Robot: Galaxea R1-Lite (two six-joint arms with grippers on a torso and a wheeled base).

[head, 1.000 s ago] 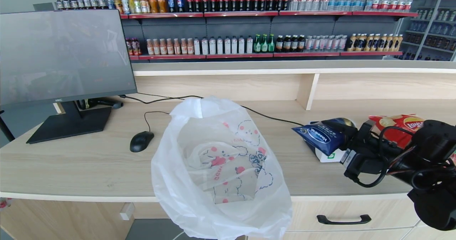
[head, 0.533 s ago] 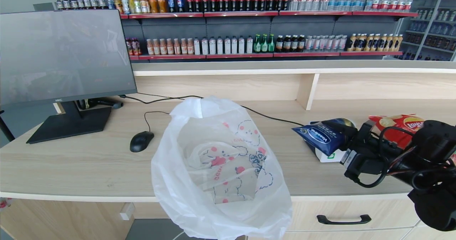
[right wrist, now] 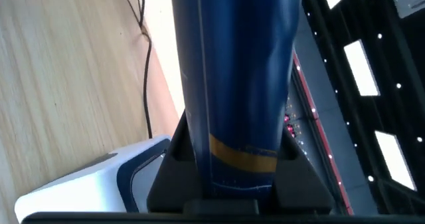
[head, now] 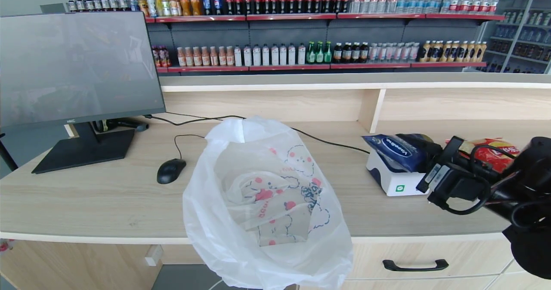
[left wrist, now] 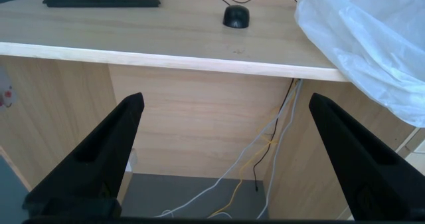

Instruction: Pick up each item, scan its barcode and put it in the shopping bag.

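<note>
**Blue tube drawn back over the scanner, not yet in the bag**

The right gripper [head: 421,153] is closed on the blue tube [head: 394,150], one finger on each side of it, as the right wrist view also shows [right wrist: 229,164]. The tube [right wrist: 232,64] lies nearly flat, directly above the scanner [head: 398,186], with its free end toward the shopping bag. I cannot tell if it touches the scanner top or hangs just over it.

Half a second ago the tube was lower and reached further past the scanner, toward the shopping bag, so it hid most of the white body. Now arm and tube have moved back and a little up, and the white front of the scanner is visible below the tube. The shopping bag [head: 262,186] has not moved; it stands open on the tabletop [head: 107,195], on the robot's left of the scanner and near to it.

In my judgement this small move belongs to the scanning step, to show the barcode to the scanner. No picture tells whether the code was read. The tube must then go leftward from the scanner and down into the open bag.

A red snack bag [head: 495,152] waits just behind the scanner, on its right side.

The left gripper [left wrist: 226,104] is open wide and holds nothing, well away from the scanner, higher than the tabletop edge
</note>
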